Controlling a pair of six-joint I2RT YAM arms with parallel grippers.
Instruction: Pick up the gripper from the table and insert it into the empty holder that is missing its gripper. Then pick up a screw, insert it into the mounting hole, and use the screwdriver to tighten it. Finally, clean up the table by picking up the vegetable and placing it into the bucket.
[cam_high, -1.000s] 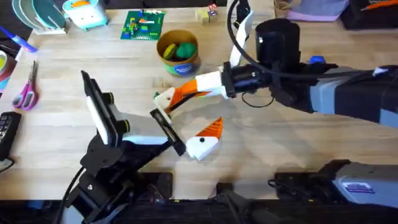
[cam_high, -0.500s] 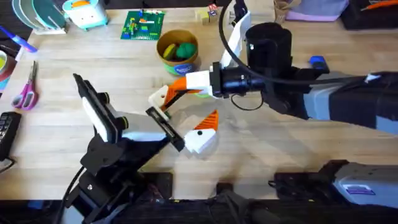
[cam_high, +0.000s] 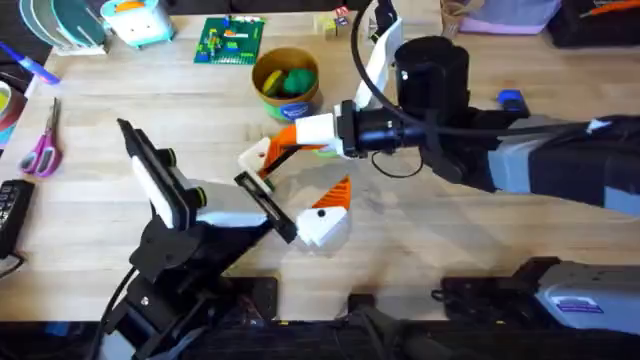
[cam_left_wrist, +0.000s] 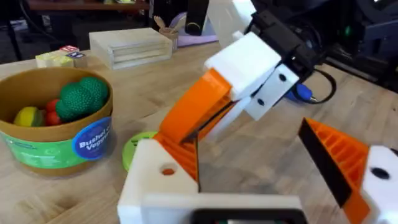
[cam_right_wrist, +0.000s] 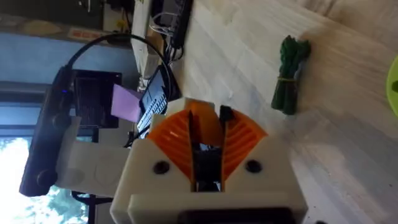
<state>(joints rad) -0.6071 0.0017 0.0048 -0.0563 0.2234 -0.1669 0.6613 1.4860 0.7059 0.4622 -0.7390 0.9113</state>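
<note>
My right gripper (cam_high: 292, 142) reaches in from the right, shut on the orange ribbed gripper (cam_right_wrist: 202, 119). It presses that piece against the white holder (cam_high: 256, 158), which is one finger of my left gripper (cam_high: 293, 188). In the left wrist view the orange gripper (cam_left_wrist: 186, 132) lies on the holder (cam_left_wrist: 155, 183), and the left claw's other finger (cam_left_wrist: 348, 165) carries its own orange pad. The left gripper stands open. The dark green vegetable (cam_right_wrist: 288, 74) lies on the table. The tan bucket (cam_high: 285, 84) holds toy food. The screw is out of view, and the blue screwdriver lies on the table by the right arm.
A green round disc (cam_left_wrist: 135, 147) lies beside the bucket (cam_left_wrist: 56, 134). At the back are a green brick plate (cam_high: 230, 40), wooden blocks (cam_high: 334, 22) and a wooden box (cam_left_wrist: 130, 46). Pink scissors (cam_high: 42, 146) lie at the left.
The right gripper carried the orange piece left and slightly farther back, onto the holder. The left arm shifted a little left. Nothing has moved in the last half second.
</note>
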